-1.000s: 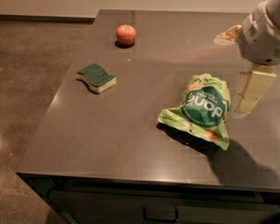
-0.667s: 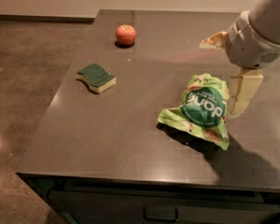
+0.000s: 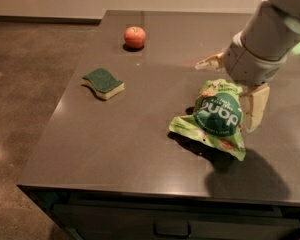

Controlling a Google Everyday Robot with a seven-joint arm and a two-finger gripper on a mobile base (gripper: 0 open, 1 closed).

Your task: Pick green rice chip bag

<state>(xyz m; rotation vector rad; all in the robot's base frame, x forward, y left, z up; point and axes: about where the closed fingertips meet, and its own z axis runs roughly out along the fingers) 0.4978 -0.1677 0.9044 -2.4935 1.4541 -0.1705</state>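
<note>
The green rice chip bag (image 3: 216, 118) lies crinkled on the dark table (image 3: 125, 134), right of centre, its dark-green round logo facing up. My gripper (image 3: 226, 95) hangs over the bag's far end and is open. One cream finger (image 3: 210, 62) points left, just beyond the bag's top. The other finger (image 3: 255, 107) points down beside the bag's right edge. The bag's top sits between the two fingers.
A yellow sponge with a green top (image 3: 103, 83) lies on the left part of the table. A red-orange round fruit (image 3: 135, 37) sits at the far side. The table's front edge runs below the bag, with a drawer handle (image 3: 171, 230) under it.
The arm has moved left and closer to the bag, so the open fingers now straddle the bag's far end. The bag, sponge and fruit have not moved.
</note>
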